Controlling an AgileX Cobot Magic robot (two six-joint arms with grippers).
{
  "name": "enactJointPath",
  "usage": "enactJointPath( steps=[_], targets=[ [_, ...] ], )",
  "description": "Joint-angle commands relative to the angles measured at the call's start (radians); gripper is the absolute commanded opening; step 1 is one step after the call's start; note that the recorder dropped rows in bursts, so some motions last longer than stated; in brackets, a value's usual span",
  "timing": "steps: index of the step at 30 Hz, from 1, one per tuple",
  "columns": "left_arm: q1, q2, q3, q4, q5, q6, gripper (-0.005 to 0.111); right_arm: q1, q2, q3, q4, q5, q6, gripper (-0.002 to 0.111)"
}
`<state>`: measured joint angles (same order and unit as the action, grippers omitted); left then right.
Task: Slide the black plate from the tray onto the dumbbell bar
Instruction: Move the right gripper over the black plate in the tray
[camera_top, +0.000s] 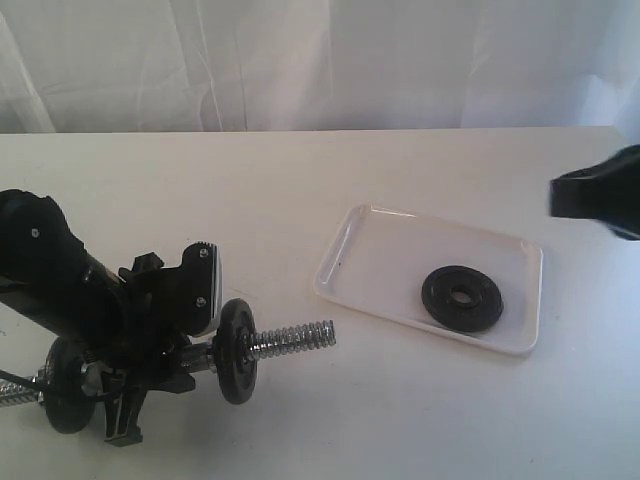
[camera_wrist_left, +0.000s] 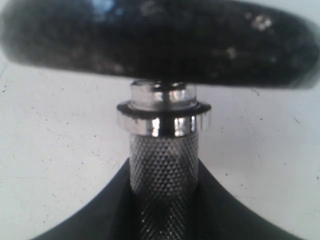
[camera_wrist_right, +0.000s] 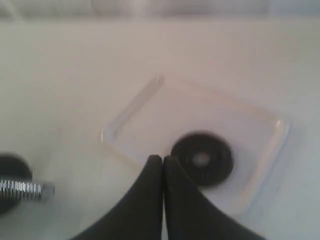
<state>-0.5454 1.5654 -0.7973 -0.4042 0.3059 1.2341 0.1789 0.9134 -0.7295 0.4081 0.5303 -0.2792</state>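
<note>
The black plate (camera_top: 462, 297) lies flat in the white tray (camera_top: 370, 240) on the right half of the table; the right wrist view shows the black plate (camera_wrist_right: 202, 158) inside the tray (camera_wrist_right: 135, 117) too. The dumbbell bar (camera_top: 290, 340) is held level at the lower left, one black disc (camera_top: 236, 351) on it, its threaded tip pointing toward the tray. My left gripper (camera_wrist_left: 164, 200) is shut on the bar's knurled shaft (camera_wrist_left: 164, 160), just behind the collar and disc (camera_wrist_left: 160, 40). My right gripper (camera_wrist_right: 163, 159) is shut and empty, above the table short of the tray.
A second black disc (camera_top: 68, 385) sits at the bar's other end by the left arm. The right arm (camera_top: 600, 195) shows at the right edge. A white curtain (camera_top: 320, 60) hangs behind the white table (camera_top: 400, 420).
</note>
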Motion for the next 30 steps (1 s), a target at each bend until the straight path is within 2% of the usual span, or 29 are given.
enactJointPath(
  steps=[1, 7, 10, 13, 14, 16, 17, 20, 21, 30],
  targets=[
    [-0.005, -0.044, -0.019, -0.062, -0.025, -0.008, 0.000, 0.045, 0.363, -0.253, -0.051, 0.310, -0.058, 0.000],
    [-0.005, -0.044, -0.019, -0.062, -0.025, -0.008, 0.000, 0.092, 0.750, -0.474, -0.157, 0.322, -0.024, 0.000],
    [-0.005, -0.044, -0.019, -0.062, -0.025, -0.008, 0.000, 0.092, 0.855, -0.533, -0.240, 0.357, 0.010, 0.000],
    [-0.005, -0.044, -0.019, -0.062, -0.025, -0.008, 0.000, 0.092, 0.906, -0.578, -0.327, 0.381, 0.125, 0.001],
    [-0.005, -0.044, -0.019, -0.062, -0.025, -0.008, 0.000, 0.092, 0.912, -0.580, -0.327, 0.377, 0.127, 0.005],
    [-0.005, -0.044, -0.019, -0.062, -0.025, -0.008, 0.000, 0.092, 0.914, -0.585, -0.320, 0.355, 0.127, 0.025],
    [-0.005, -0.044, -0.019, -0.062, -0.025, -0.008, 0.000, 0.092, 0.914, -0.585, -0.320, 0.341, 0.127, 0.040],
    [-0.005, -0.044, -0.019, -0.062, -0.027, -0.008, 0.000, 0.092, 0.914, -0.585, -0.333, 0.310, 0.151, 0.102],
    [-0.005, -0.044, -0.019, -0.062, -0.027, -0.008, 0.000, 0.092, 0.914, -0.585, -0.335, 0.301, 0.149, 0.105],
    [-0.005, -0.044, -0.019, -0.062, -0.029, -0.008, 0.000, 0.090, 0.924, -0.585, -0.307, 0.294, 0.153, 0.105]
  ],
)
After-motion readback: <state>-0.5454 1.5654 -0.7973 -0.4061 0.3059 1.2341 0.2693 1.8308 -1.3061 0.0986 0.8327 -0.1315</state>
